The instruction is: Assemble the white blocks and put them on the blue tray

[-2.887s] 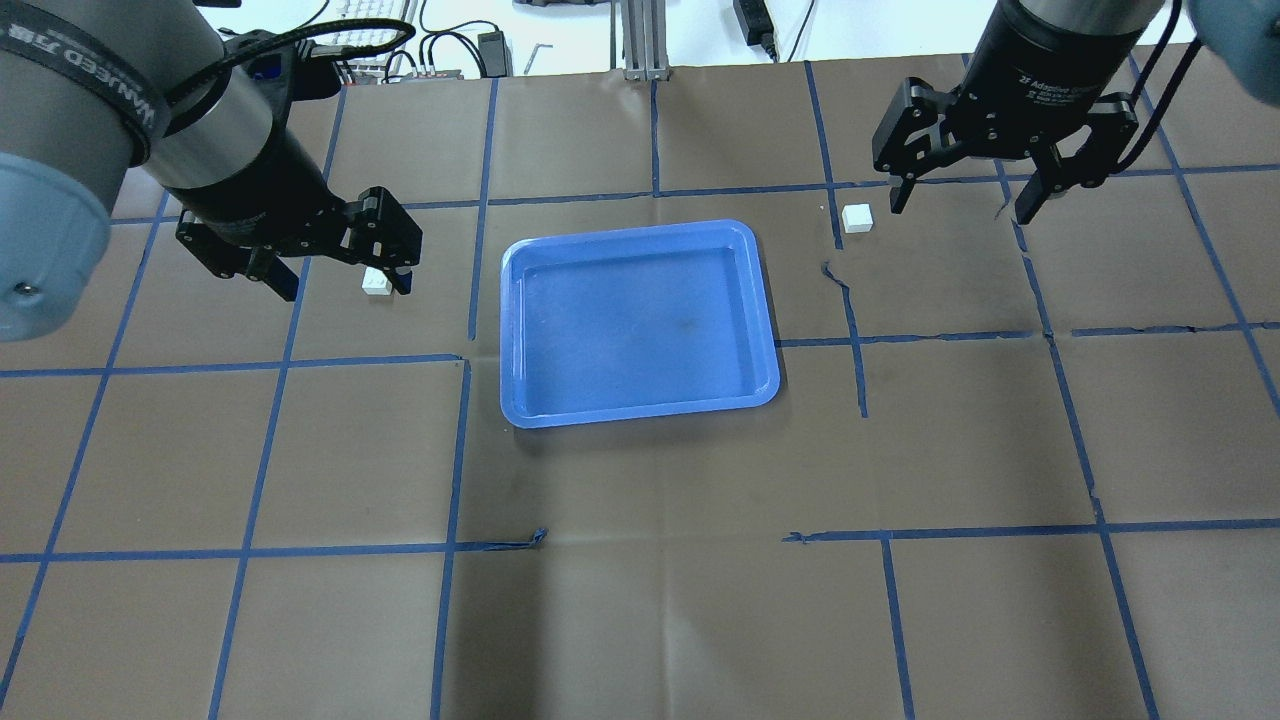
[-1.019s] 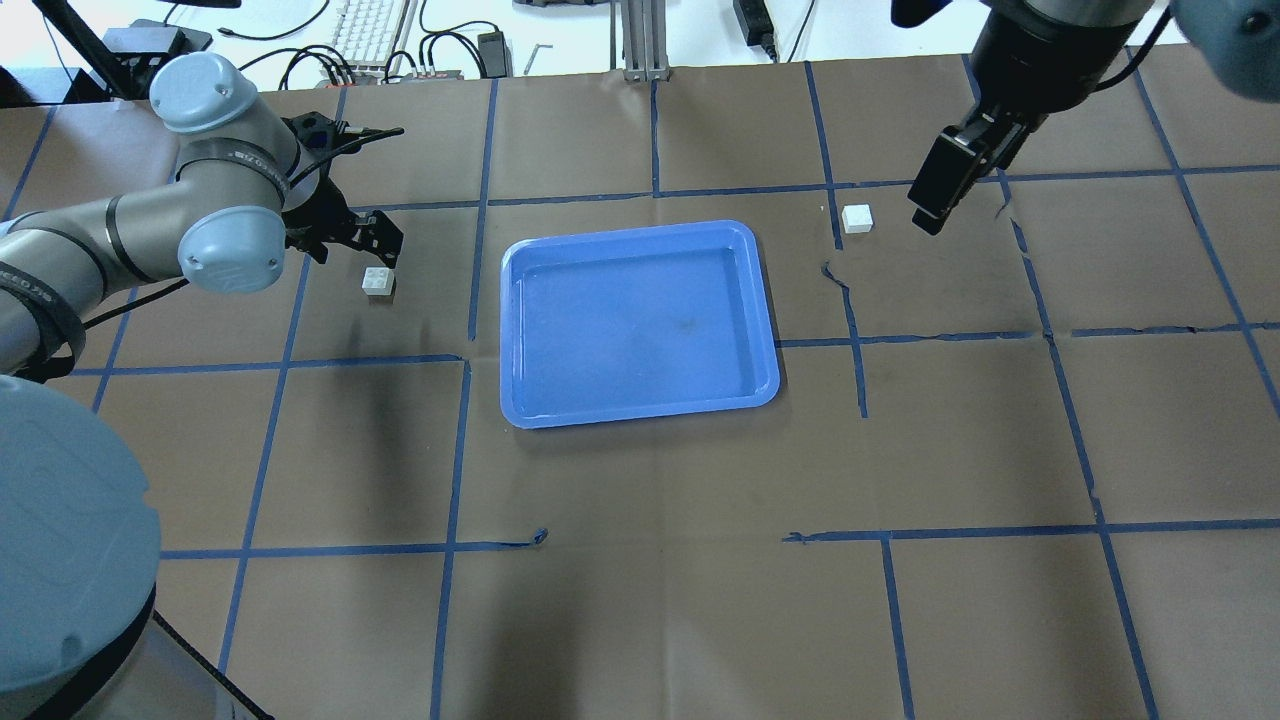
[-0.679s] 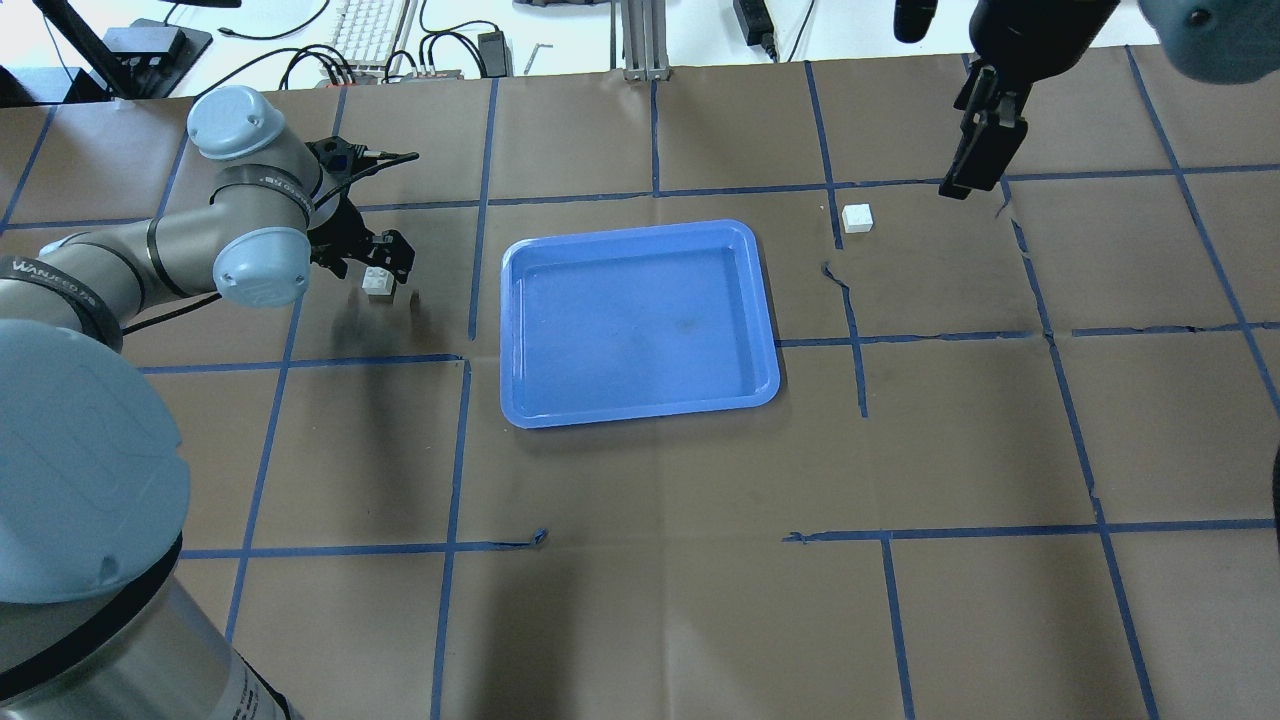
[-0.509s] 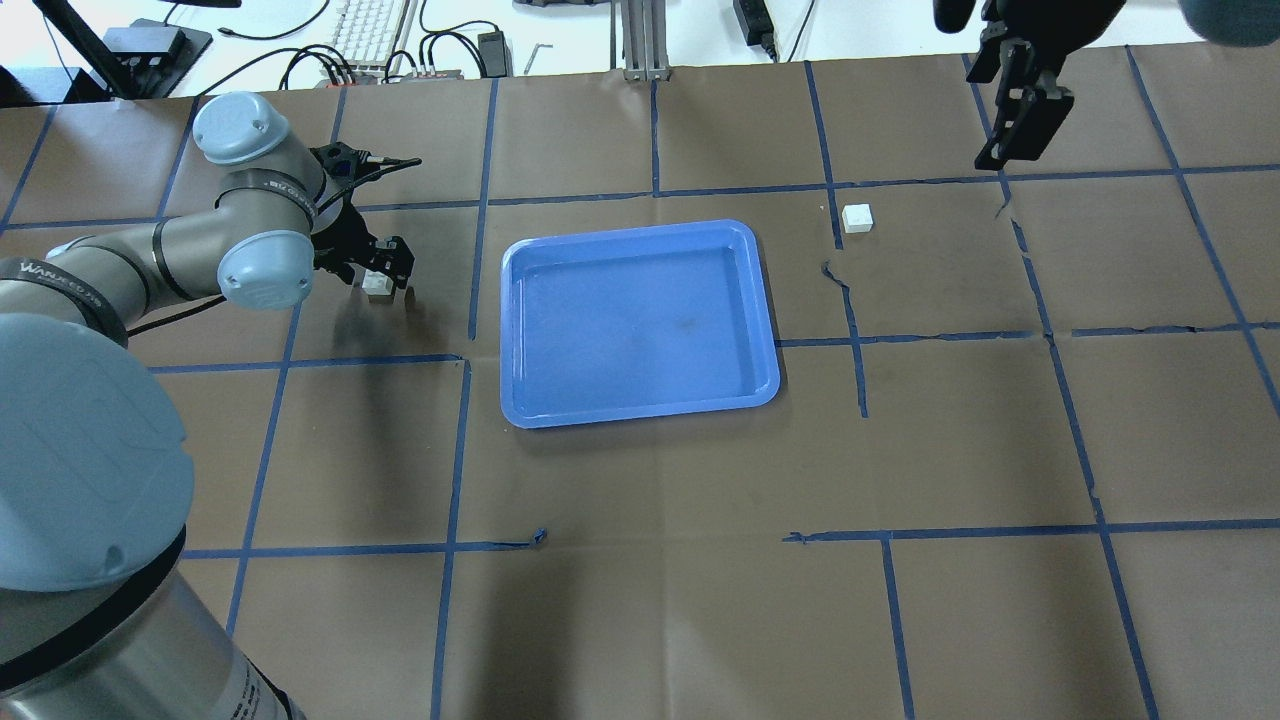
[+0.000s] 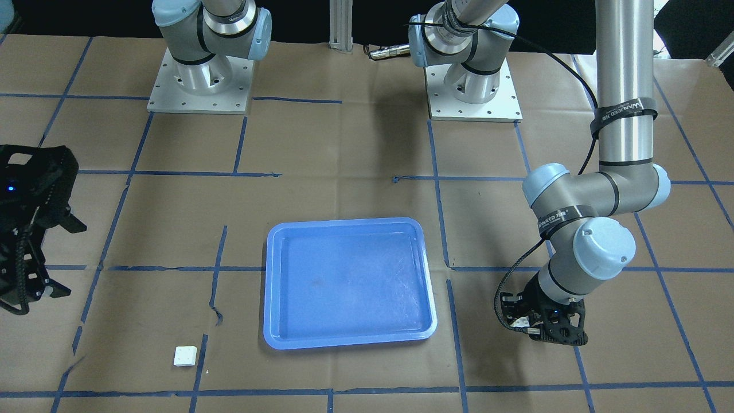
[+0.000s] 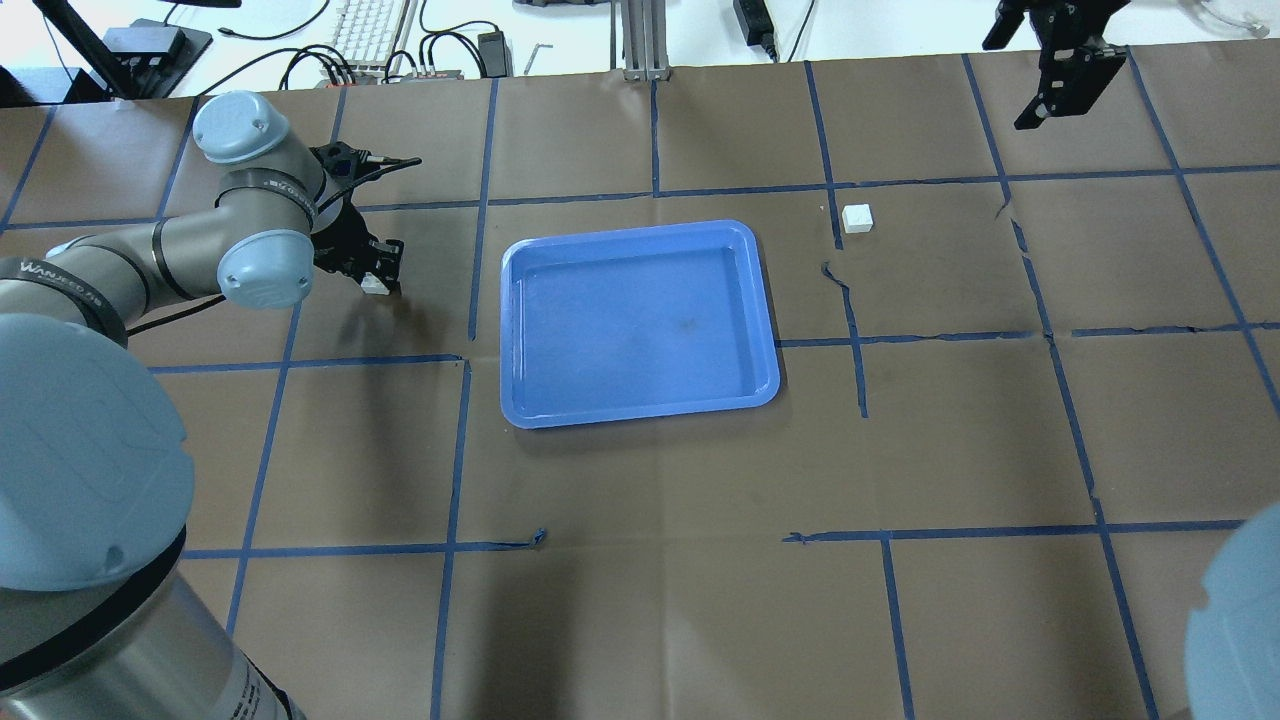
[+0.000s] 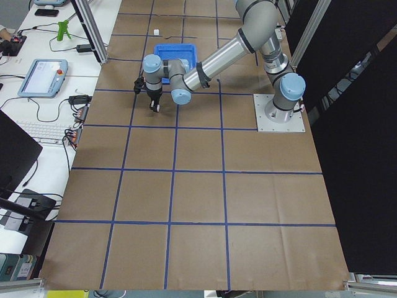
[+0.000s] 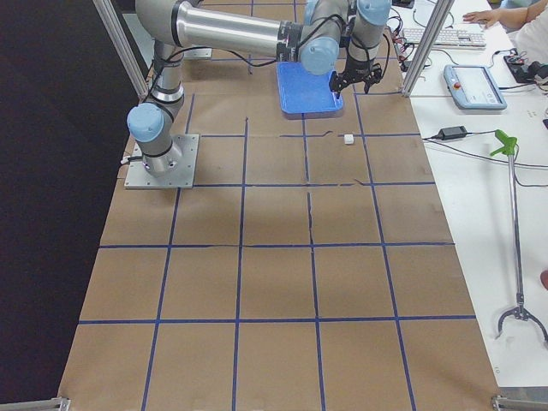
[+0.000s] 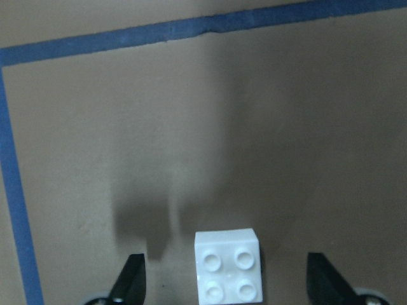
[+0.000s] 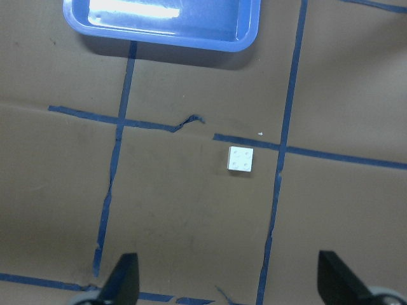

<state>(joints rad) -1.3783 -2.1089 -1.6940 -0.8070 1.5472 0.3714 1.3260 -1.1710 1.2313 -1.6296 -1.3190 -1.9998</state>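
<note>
One white block lies on the brown table left of the blue tray. My left gripper is down over it and closed on it. In the left wrist view the block sits between the fingertips. The other white block lies alone, right of the tray. My right gripper is raised at the far right and open. In the right wrist view this block is well below and ahead of the gripper.
The tray holds nothing. Blue tape lines cross the brown paper, torn in places. Both arm bases stand at the table's robot side. A keyboard and cables lie beyond the far edge.
My left arm has come down and the gripper has closed on the left block. My right gripper has turned, come down a little and drawn away to the far right from its block. Neither block has moved.
</note>
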